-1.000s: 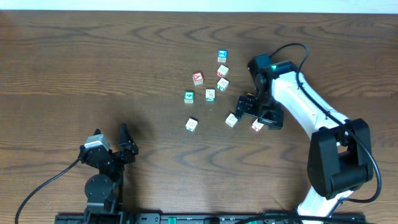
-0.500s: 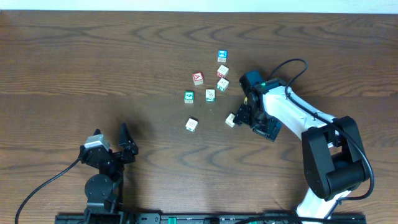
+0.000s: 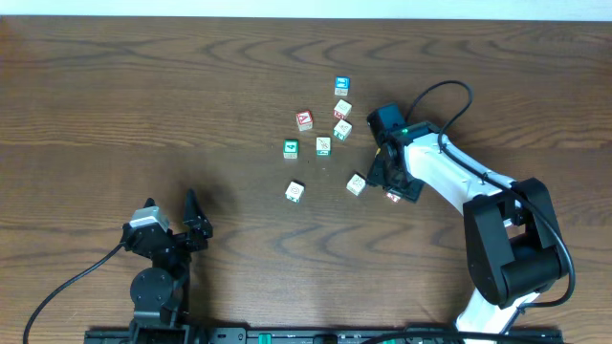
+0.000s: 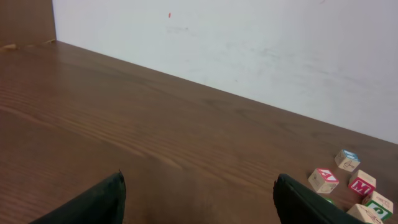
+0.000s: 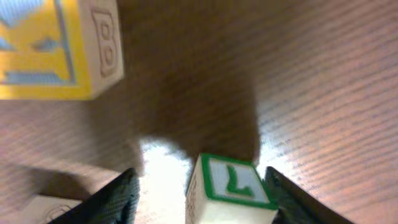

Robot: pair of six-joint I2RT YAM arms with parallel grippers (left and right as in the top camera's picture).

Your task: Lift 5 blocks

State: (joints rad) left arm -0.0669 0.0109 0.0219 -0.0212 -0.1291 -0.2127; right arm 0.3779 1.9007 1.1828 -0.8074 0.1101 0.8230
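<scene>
Our right gripper (image 5: 202, 193) has dropped astride the L block (image 5: 233, 183), jaws not yet pinching (left gripper (image 4: 202, 199) idles spread); closing off-centre, we risk skewing it.

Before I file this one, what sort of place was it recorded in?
Probably a robotics lab or test bench: a bare wood-grain table set against a plain white wall, the left arm and right arm mounted at its near edge, and small wooden alphabet blocks scattered as practice objects.

Across my dark wood-grain worktop (image 3: 143, 96), small wooden alphabet blocks (image 3: 295, 191) are lying scattered, a red-faced cube (image 3: 304, 119) and a blue-faced cube (image 3: 341, 86) sitting among them.
</scene>
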